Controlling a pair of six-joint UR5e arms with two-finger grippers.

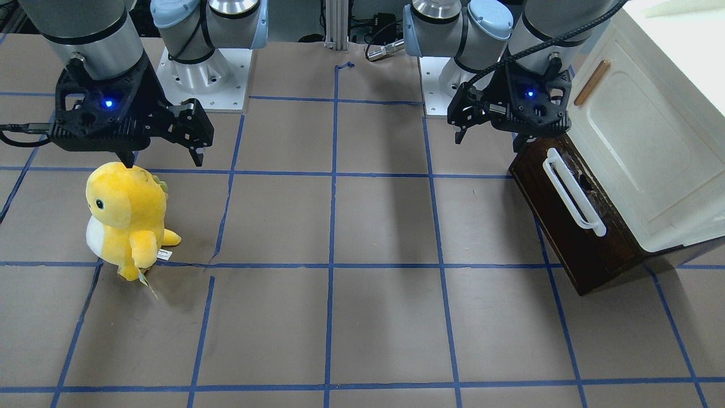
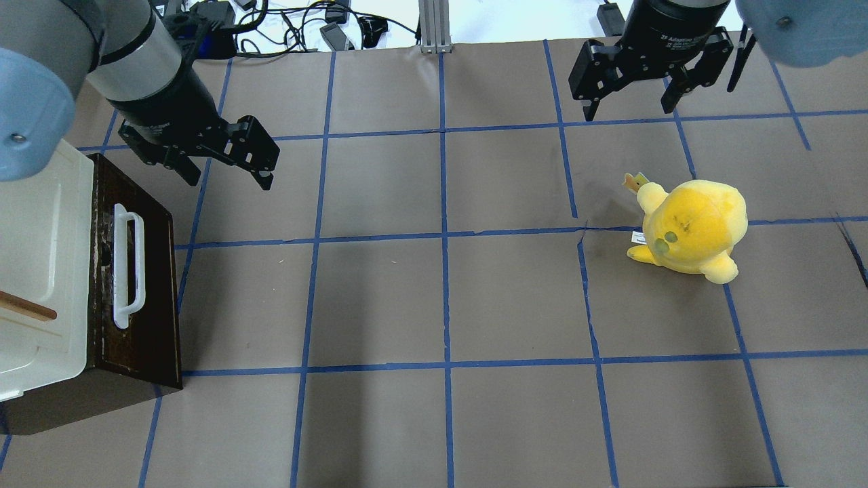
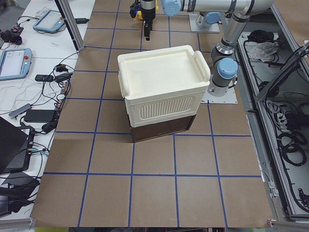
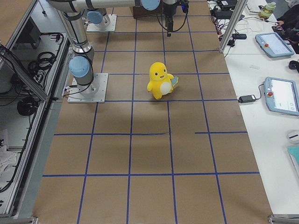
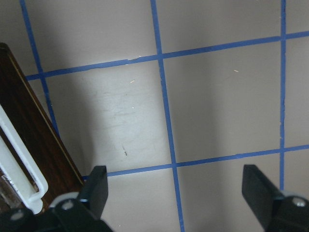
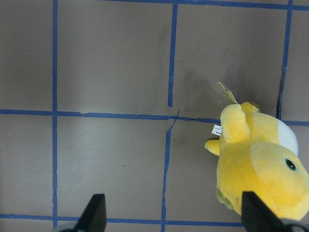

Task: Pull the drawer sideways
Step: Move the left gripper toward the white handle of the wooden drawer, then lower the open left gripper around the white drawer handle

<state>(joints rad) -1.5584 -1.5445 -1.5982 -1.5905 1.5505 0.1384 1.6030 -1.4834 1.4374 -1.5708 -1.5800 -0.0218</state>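
Note:
The drawer (image 1: 572, 243) has a dark brown front and a long white bar handle (image 1: 573, 194). It sits under the cream-white cabinet (image 1: 640, 141), and none of its pale interior shows. It lies at the table's left in the overhead view (image 2: 152, 271) and at the left edge of the left wrist view (image 5: 26, 130). My left gripper (image 2: 229, 177) is open and empty. It hovers just beyond the drawer's far end, off the handle (image 2: 125, 268). My right gripper (image 2: 628, 110) is open and empty, above the mat near a yellow plush (image 2: 692, 224).
The yellow plush (image 1: 127, 218) stands on the brown mat with blue tape lines, right below my right gripper (image 1: 164, 158). A thin wooden handle is fixed to the cabinet's front. Cables and tablets lie beyond the mat's edges.

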